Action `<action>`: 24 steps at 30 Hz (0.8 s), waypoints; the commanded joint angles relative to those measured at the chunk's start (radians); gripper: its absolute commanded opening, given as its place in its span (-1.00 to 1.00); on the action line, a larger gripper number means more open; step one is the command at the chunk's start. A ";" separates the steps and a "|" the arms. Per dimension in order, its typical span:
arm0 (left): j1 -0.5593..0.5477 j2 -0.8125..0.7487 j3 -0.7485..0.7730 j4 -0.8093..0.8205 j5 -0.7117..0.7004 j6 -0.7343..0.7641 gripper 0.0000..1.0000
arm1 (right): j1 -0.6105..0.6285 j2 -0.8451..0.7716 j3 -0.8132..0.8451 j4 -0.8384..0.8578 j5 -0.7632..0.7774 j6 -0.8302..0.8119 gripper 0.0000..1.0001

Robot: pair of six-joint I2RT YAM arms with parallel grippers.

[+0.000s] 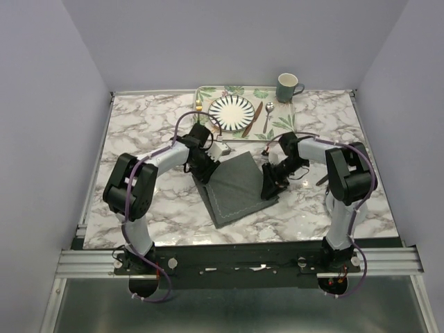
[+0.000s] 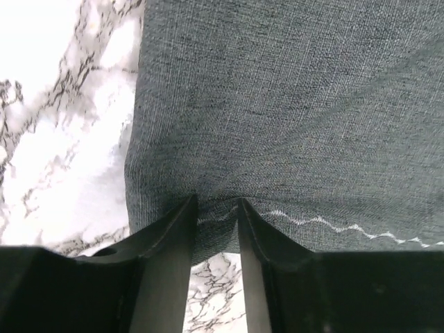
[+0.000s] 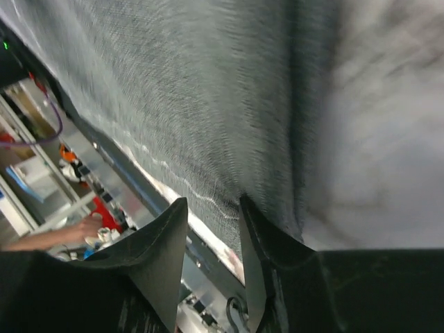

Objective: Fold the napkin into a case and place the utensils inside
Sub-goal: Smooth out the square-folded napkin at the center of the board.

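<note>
Napkin (image 1: 238,186) first: I count one, dark grey, at the middle of the marble table (image 1: 152,139), turned cornerwise with corners toward roughly 12, 3, 6 and 9 o'clock. It looks near-square from above, so I can make out no clear long axis.

My left claw (image 2: 216,205) is at the cloth's 9 o'clock corner, jaws opening at the pale stitched hem, the fabric puckering between them. My right claw (image 3: 214,205) is at the 3 o'clock side, jaws part open at that edge too. The wrist picture there is blurred, but it shows the cloth raised off the table.

At 12 o'clock from the napkin is one leaf-print tray (image 1: 284,123) carrying one striped plate (image 1: 232,111) and one mug (image 1: 287,88). I count three utensils:
- One fork (image 1: 198,105) at the plate's 9 o'clock.
- One brownish knife (image 1: 252,119) at its 3 o'clock, running from 1 to 7 o'clock.
- One silver spoon (image 1: 268,116) just beyond the knife, bowl toward 12.
</note>
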 commanded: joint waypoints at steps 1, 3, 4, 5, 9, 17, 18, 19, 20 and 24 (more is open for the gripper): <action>0.017 -0.042 0.021 -0.038 0.149 0.040 -0.03 | 0.016 -0.121 -0.058 -0.032 -0.096 -0.050 -0.03; 0.043 -0.138 0.012 -0.029 0.234 0.022 0.05 | 0.016 -0.169 -0.032 -0.040 -0.148 -0.045 0.00; 0.053 -0.172 0.010 -0.009 0.282 -0.001 0.17 | 0.016 -0.189 -0.016 -0.040 -0.156 -0.038 0.03; 0.062 -0.209 0.001 0.011 0.297 -0.030 0.24 | 0.016 -0.230 0.022 -0.034 -0.153 -0.030 0.04; 0.080 -0.429 -0.014 0.143 0.285 -0.162 0.67 | 0.016 -0.319 0.151 0.032 -0.053 -0.022 0.11; 0.080 -0.548 -0.116 0.470 0.133 -0.377 0.97 | 0.016 -0.358 0.241 0.127 -0.035 -0.041 0.92; 0.080 -0.471 -0.076 0.427 0.161 -0.376 0.97 | 0.016 -0.337 0.243 0.088 -0.071 -0.029 0.95; 0.082 -0.421 -0.029 0.290 0.217 -0.380 0.97 | 0.017 -0.289 0.231 0.074 -0.103 0.028 1.00; 0.092 -0.375 0.052 0.236 0.292 -0.376 0.97 | 0.019 -0.271 0.216 0.065 -0.160 0.054 1.00; 0.106 -0.268 -0.051 0.359 0.498 -0.616 0.97 | 0.037 -0.247 0.065 0.110 -0.205 0.139 1.00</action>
